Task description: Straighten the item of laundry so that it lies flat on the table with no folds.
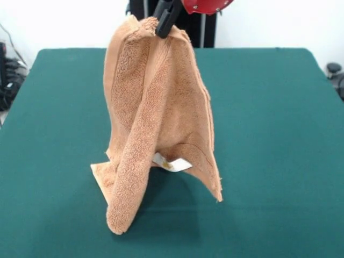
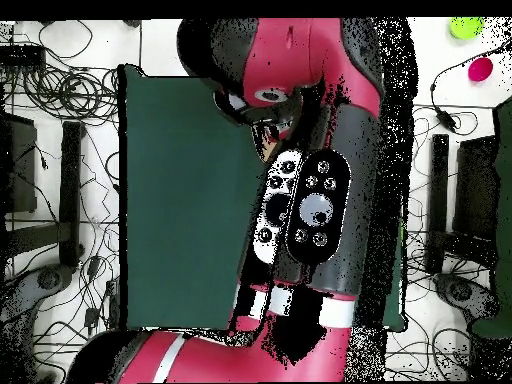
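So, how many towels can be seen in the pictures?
1. The tan-orange towel hangs from the gripper over the green table, its lower end touching the tabletop. The overhead view shows no towel; the arm covers that spot.

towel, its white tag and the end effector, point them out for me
towel [image 1: 156, 102], front view, on its hanging terry middle
white tag [image 1: 173, 163], front view, on the label under the drape
end effector [image 1: 164, 22], front view, on the black tip pinching the towel's top

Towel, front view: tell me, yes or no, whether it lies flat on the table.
No, the towel hangs from the hand, only its lower corners touching the table.
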Motion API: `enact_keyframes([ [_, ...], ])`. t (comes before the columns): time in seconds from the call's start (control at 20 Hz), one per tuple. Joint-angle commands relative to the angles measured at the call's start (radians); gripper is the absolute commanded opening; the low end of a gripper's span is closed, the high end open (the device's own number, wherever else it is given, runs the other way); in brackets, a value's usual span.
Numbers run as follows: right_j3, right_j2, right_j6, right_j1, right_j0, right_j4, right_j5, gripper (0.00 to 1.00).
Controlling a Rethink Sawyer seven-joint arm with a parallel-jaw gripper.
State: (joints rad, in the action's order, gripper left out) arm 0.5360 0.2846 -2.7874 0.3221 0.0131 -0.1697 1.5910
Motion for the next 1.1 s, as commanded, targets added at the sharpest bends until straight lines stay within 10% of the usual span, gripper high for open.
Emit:
enact_keyframes([
  [0.05,0.044,-0.006,-0.185,0.002,-0.005,0.023,0.045,0.0],
  [0.3,0.005,0.029,-0.149,-0.006,-0.004,-0.01,0.064,0.0],
  [0.7,0.307,0.102,-0.262,0.083,-0.071,-0.082,-0.347,0.0],
  [1.1,0.489,0.176,-0.144,0.174,-0.091,-0.115,-0.458,0.0],
])
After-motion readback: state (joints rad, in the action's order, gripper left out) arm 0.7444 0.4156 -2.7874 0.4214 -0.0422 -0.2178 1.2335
